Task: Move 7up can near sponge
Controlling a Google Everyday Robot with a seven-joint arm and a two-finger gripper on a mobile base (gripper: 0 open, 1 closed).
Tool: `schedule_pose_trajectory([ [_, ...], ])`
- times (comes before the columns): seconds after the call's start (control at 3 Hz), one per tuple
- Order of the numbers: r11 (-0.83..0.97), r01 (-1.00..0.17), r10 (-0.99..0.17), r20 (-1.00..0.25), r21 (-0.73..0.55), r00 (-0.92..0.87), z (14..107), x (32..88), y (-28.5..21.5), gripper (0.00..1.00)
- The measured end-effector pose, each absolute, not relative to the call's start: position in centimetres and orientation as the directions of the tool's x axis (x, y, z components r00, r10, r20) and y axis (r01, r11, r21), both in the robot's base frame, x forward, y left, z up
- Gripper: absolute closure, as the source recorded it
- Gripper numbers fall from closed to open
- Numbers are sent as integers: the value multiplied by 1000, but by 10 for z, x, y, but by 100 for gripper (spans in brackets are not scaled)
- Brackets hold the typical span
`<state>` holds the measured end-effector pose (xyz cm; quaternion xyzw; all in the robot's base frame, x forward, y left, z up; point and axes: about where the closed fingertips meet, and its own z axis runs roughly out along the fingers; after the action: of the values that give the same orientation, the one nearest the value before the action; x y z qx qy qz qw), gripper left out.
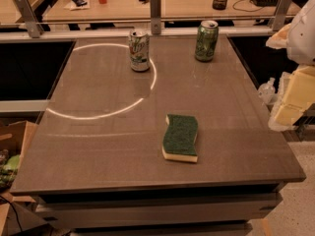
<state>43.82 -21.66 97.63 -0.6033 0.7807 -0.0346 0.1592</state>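
On the left half of the grey tabletop [88, 151] lies a thin bright ring of light [64, 114], reaching from near the far edge to about halfway toward the near edge.

The 7up can [139, 50] stands upright on the ring's right arc, close to the far edge and somewhat left of that edge's middle. Its long axis is vertical, the silver top is up and the green lettering faces the near edge.

The sponge [180, 137] lies flat, right of the table's middle and nearer the near edge than the far one, well apart from the 7up can. Its long axis runs roughly from the near edge toward the far edge, leaning a little. The dark green scouring side is up, and the pale yellow base shows along its near end.

A darker green can [206, 41] stands upright near the far edge, toward the far right corner, well apart from the 7up can.

The gripper [290, 104], a pale yellowish shape, hangs beyond the right edge of the tabletop, about level with the table's middle and touching nothing on it. Whether the claw is wide or narrow I cannot tell.
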Motion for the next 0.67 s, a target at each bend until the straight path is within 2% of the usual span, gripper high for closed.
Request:
schedule_pose_trajectory([
  [0.67,273,-927,-948,-233,-258,-215,976,441,-215,0],
])
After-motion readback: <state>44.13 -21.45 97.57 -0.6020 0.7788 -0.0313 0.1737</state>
